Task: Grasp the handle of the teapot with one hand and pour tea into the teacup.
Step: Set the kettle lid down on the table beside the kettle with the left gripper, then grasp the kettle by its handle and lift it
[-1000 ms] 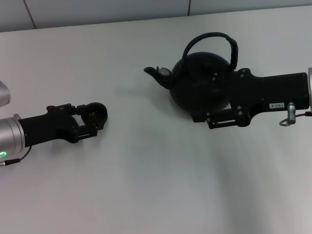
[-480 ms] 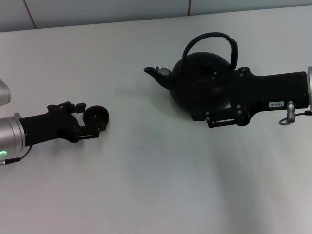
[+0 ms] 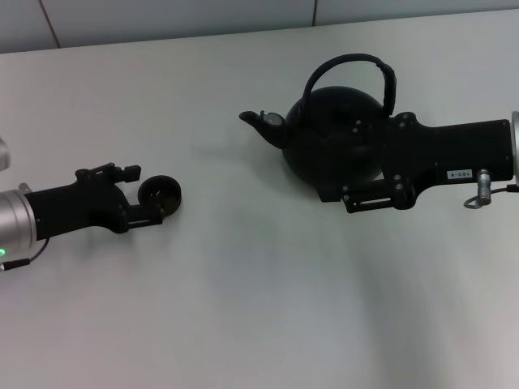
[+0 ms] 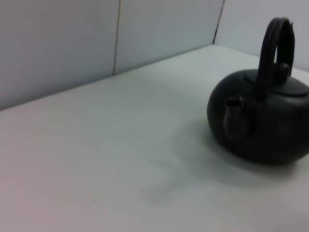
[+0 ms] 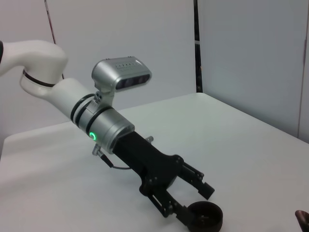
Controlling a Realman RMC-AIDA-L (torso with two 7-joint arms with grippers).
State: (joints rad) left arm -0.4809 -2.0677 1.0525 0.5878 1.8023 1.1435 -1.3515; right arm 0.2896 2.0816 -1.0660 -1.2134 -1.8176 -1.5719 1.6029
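The round black teapot (image 3: 332, 134) stands on the table at the back right, its spout (image 3: 258, 121) pointing left; it also shows in the left wrist view (image 4: 263, 125). Its hoop handle (image 3: 350, 61) arches over the top, also seen in the left wrist view (image 4: 275, 43). My right gripper (image 3: 357, 162) lies over the pot's right side, and its fingertips are lost against the black pot. The small black teacup (image 3: 162, 194) sits on the table at the left, also in the right wrist view (image 5: 205, 217). My left gripper (image 3: 144, 194) is open, its fingertips just beside the cup (image 5: 195, 204).
The white table (image 3: 243, 308) has a grey panelled wall (image 3: 162, 16) along its far edge. The stretch between teacup and teapot holds nothing else. My left arm (image 5: 106, 128) reaches in from the left edge.
My left gripper has opened wider beside the teacup, which stays on the table. The right arm and teapot have not moved.
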